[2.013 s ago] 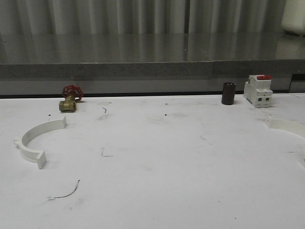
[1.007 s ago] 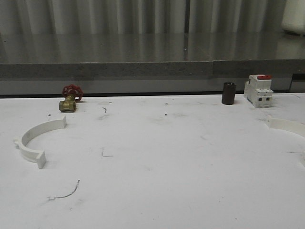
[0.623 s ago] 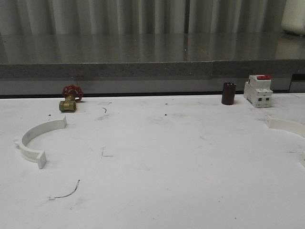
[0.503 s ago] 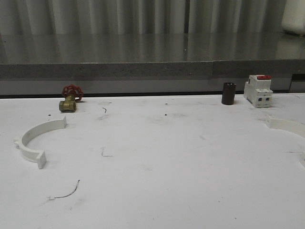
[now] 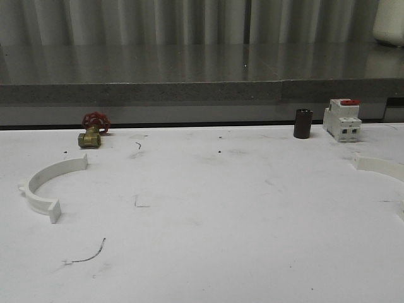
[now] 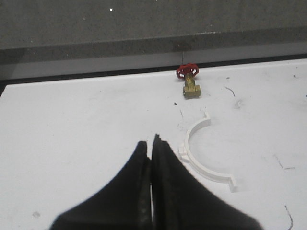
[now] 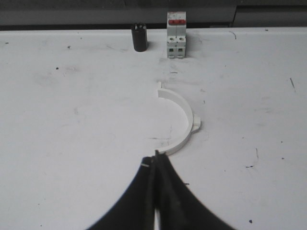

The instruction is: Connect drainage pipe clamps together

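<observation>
Two drainage pipe clamps lie flat and far apart on the white table. The left clamp half (image 5: pixel 39 182) sits near the left edge and is seen again as the white arc (image 6: pixel 206 173) in the left wrist view. My left gripper (image 6: pixel 151 142) is shut and empty, high above the table. The right clamp half (image 5: pixel 380 166) is cut off by the right edge. In the right wrist view this half (image 7: pixel 183 103) lies beyond my right gripper (image 7: pixel 154 157), which is shut and empty, its tips high above the table.
A brass valve with a red handwheel (image 5: pixel 93 131) stands at the back left. A dark cylinder (image 5: pixel 303 123) and a white breaker with a red top (image 5: pixel 341 120) stand at the back right. A grey ledge (image 5: pixel 202 91) runs behind the table.
</observation>
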Motion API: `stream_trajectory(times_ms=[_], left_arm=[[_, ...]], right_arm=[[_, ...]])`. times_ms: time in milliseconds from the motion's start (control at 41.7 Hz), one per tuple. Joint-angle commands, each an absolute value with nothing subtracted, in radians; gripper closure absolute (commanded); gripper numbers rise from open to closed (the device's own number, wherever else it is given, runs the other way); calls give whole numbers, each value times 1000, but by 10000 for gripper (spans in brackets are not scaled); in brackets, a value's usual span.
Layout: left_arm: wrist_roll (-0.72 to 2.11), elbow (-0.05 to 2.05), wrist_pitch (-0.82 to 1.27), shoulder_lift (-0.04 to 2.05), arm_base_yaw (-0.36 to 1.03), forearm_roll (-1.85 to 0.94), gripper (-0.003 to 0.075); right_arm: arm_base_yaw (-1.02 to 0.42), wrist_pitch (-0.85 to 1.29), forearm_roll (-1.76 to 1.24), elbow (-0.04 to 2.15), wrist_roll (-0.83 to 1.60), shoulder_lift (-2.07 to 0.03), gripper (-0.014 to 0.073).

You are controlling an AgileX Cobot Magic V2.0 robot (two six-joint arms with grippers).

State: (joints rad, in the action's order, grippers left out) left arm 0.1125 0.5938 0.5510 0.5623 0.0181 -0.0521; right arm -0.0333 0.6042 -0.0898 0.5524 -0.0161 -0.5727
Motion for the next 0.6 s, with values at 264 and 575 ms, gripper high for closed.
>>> stream_trajectory(times_ms=[264,575], left_arm=[[111,613,428,630,17,-63,381],[111,657,460,711,28,-108,321]], right_arm=[[-28,535,-84,586,-7,-639,268],[-28,533,-84,586,-7,-639,207]])
